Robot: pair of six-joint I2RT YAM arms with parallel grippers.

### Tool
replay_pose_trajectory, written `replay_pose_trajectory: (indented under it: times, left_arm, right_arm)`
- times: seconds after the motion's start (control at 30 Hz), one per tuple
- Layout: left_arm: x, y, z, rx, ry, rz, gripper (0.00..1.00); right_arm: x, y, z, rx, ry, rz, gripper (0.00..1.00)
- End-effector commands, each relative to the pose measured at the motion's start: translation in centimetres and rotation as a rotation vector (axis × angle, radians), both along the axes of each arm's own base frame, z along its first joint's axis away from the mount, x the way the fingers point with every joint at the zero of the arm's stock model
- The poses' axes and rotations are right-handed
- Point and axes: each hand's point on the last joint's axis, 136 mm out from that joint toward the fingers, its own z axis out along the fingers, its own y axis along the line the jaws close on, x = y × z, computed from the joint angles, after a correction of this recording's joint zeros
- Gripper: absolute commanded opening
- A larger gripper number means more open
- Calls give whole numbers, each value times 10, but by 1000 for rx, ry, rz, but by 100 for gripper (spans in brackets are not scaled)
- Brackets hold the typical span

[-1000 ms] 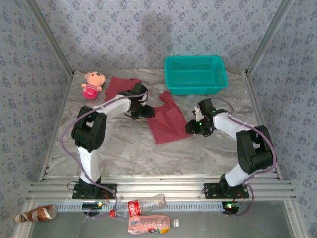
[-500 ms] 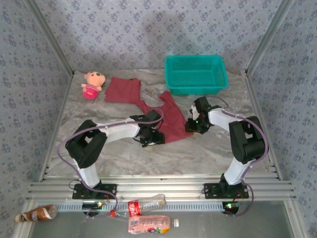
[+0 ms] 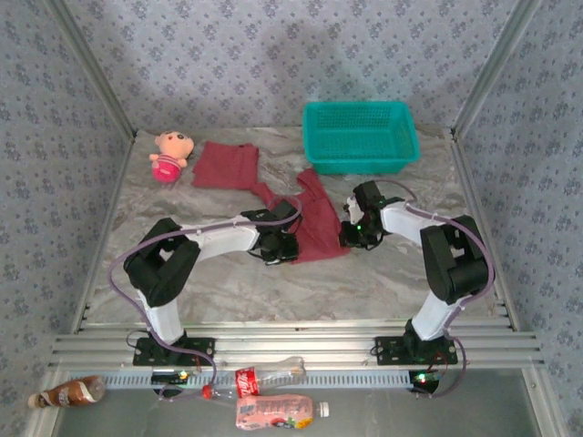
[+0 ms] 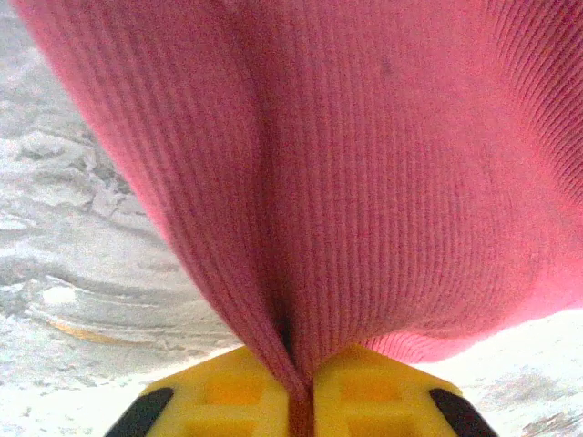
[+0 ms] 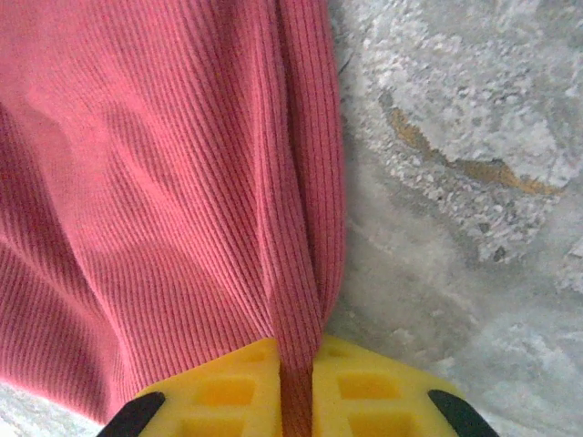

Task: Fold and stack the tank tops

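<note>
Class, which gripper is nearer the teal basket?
Right. The right gripper is just on the near side of the basket; the left gripper lies farther left and nearer the robot.

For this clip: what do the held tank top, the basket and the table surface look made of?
The held tank top looks like soft ribbed knit cloth, matte: fine parallel ribs, draping folds. The basket is likely moulded plastic: teal, regular mesh holes. The table surface shows grey marble-like veining; stone or printed sheet, cannot tell.

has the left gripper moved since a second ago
Yes. The left gripper has come toward the near edge and slightly right, farther from the pink doll, pinching the tank top.
</note>
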Motion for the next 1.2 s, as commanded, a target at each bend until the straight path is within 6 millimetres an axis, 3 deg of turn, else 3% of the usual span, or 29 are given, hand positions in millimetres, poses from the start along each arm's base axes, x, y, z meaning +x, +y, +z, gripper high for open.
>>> replay_pose_trajectory:
  times: [0.0,0.27,0.37,0.47,0.57,0.67,0.8,0.83,0.97,1.17]
  left_arm:
    - [0,-6,21,-21,-33,-10,0]
    - [-79,-9,33,-23,111,-44,0]
    - [-87,-8,53,-49,121,-28,0]
    - [-82,1,80,-56,110,-14,0]
    - [-60,8,97,-103,100,-8,0]
    - [-30,15,106,-148,85,0,0]
    - [16,29,110,-186,72,23,0]
    - [28,31,111,-197,70,24,0]
    - [68,42,100,-224,69,46,1]
    - [117,46,77,-235,99,29,4]
  right_arm:
    - [-18,-1,9,19,24,5,11]
    - [-85,-14,19,21,133,-38,7]
    - [-98,-15,38,51,127,-61,6]
    - [-98,-10,69,97,104,-63,7]
    - [-74,0,96,163,50,-91,7]
    - [-45,16,109,227,30,-89,7]
    - [3,35,112,271,44,-80,9]
    - [25,41,122,283,11,-73,10]
    - [63,55,116,300,34,-90,11]
    - [106,49,94,276,31,-152,12]
